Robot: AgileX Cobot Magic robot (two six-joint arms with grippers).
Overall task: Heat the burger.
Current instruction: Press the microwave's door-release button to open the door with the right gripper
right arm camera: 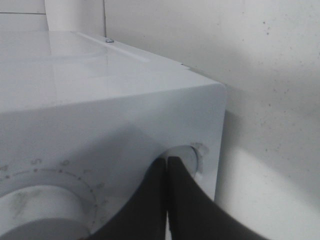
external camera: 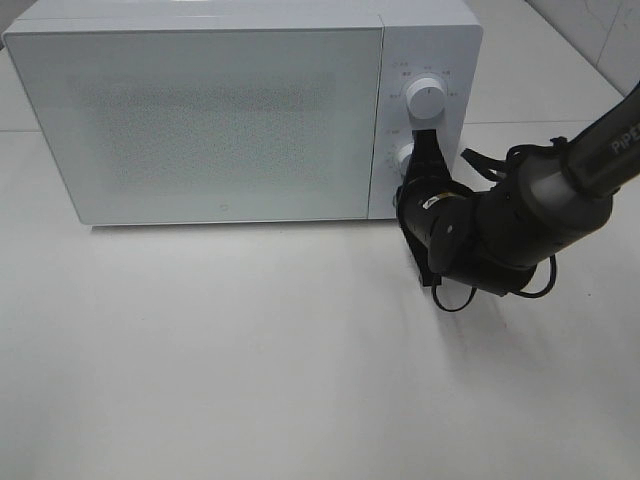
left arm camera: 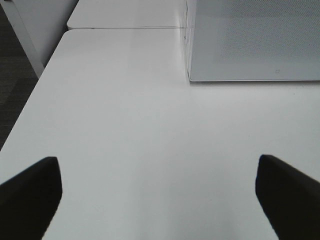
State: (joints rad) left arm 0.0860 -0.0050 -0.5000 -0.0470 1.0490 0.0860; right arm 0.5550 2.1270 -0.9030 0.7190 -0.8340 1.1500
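— White microwave (external camera: 200, 60) from above, toward the table's (external camera: 250, 380) far edge, door (external camera: 220, 150) shut?
— Yes. At its panel (external camera: 452, 60) the right gripper (external camera: 424, 130) is closed on nothing, tips beside the lower dial (external camera: 404, 158).
— And the left wrist view?
— The left gripper (left arm camera: 160, 200) is spread wide over the table, holding nothing; the microwave's front corner lies ahead.
— Right wrist?
— Black fingers (right arm camera: 195, 210) pressed together, tips by the lower dial; whether they touch it I cannot tell. The upper dial, with scale marks, sits close.
— The burger?
— Not seen in any view; I cannot tell where.
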